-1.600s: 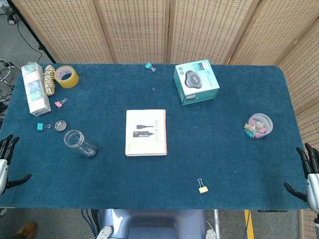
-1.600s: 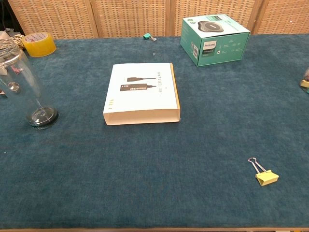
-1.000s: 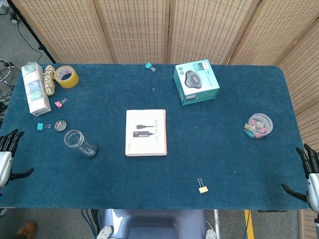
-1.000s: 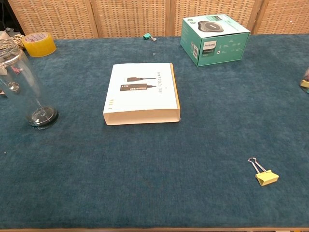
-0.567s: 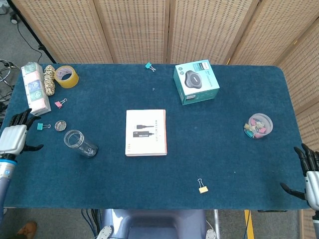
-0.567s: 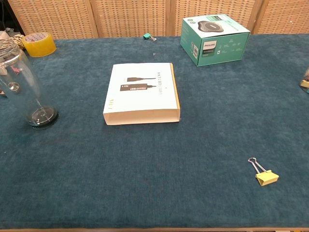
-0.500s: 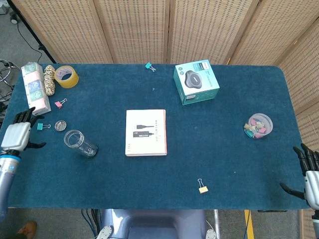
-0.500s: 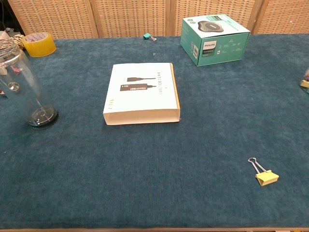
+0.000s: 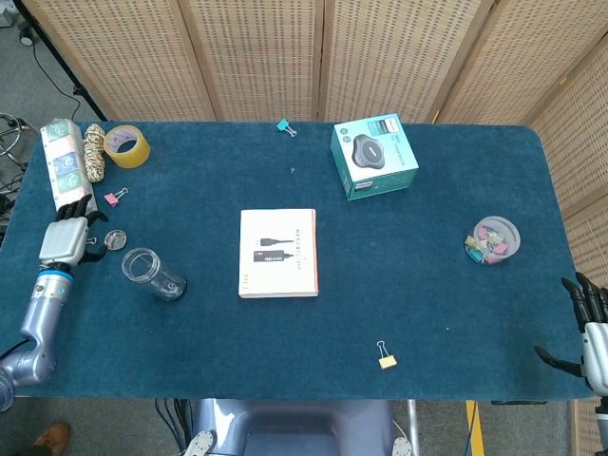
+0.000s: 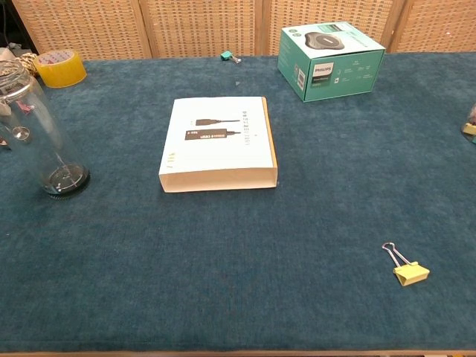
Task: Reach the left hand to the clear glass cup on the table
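Note:
The clear glass cup (image 9: 152, 273) stands upright on the blue table at the left; the chest view shows the same cup (image 10: 39, 134) at its left edge. My left hand (image 9: 65, 237) hovers over the table just left of the cup, a short gap away, fingers apart and holding nothing. It covers the green binder clip's spot. My right hand (image 9: 592, 332) hangs off the table's right front corner, fingers spread, empty. Neither hand shows in the chest view.
A white book (image 9: 277, 253) lies mid-table, right of the cup. A small metal lid (image 9: 115, 238) and pink clip (image 9: 113, 198) sit near the left hand. Tape roll (image 9: 126, 145), carton (image 9: 66, 169), teal box (image 9: 374, 157), clip bowl (image 9: 494, 239) and yellow clip (image 9: 386, 358) lie elsewhere.
My left hand has come down from the table's left front edge, forward and inward, to just left of the cup. The right hand has barely moved.

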`<state>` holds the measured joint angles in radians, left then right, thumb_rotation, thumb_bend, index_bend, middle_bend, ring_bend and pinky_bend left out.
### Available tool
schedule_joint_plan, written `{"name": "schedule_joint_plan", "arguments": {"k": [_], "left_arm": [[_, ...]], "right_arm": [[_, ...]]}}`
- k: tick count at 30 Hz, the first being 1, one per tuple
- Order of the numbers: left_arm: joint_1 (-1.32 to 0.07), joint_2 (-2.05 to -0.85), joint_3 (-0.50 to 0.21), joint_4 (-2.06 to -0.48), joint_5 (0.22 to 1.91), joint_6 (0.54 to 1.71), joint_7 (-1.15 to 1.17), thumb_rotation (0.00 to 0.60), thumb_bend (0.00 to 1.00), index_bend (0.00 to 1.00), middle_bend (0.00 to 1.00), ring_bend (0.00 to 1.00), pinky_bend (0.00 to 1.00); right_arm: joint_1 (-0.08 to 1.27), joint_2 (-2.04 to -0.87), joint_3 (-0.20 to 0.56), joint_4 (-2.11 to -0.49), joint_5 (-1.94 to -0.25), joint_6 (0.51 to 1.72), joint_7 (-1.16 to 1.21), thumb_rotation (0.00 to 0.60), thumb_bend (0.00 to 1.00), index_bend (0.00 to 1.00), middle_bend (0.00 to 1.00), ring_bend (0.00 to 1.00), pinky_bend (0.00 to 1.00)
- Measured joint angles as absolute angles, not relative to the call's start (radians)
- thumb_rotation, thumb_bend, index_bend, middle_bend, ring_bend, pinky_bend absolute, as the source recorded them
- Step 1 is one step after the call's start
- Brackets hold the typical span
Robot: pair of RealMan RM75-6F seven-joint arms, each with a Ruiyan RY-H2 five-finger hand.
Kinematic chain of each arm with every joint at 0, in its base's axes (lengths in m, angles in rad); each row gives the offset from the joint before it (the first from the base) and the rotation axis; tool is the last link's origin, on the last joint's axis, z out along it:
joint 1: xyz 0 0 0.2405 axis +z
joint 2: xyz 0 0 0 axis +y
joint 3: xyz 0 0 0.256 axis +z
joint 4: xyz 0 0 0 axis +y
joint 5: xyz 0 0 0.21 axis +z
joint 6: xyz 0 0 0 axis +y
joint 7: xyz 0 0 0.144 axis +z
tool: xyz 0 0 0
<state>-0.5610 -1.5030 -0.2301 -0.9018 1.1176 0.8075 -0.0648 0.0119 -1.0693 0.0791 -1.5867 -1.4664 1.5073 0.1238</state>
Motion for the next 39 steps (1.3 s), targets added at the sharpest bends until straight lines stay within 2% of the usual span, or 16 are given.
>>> {"name": "schedule_joint_plan", "arguments": {"k": [11,31,39], "left_arm": [[-0.581,-1.568,-0.231,-0.802,1.097,0.763,-0.087,0.600,0.35,0.45,0.00,0.00,0.00],[-0.616,-1.633,-0.244,-0.697,1.099,0.715,-0.120,0.600,0.44,0.48,0.00,0.00,0.00],[-0.624,-1.652,-0.247,-0.670,1.096,0.705,-0.114,0.600,0.48,0.54,0.00,0.00,0.00]], "right_arm": [[0.012,-1.067,0.079,-1.588,-1.465,1.505,0.133,0.600,0.00,0.00,0.00,0.00,0.00],[0.022,-1.075,0.075,-1.582,-1.456,1.480,0.122,0.600,0.00,0.00,0.00,0.00,0.00],[0.023,-1.073,0.077,-1.583,-1.452,1.478,0.130,0.600,0.00,0.00,0.00,0.00,0.00]]}}
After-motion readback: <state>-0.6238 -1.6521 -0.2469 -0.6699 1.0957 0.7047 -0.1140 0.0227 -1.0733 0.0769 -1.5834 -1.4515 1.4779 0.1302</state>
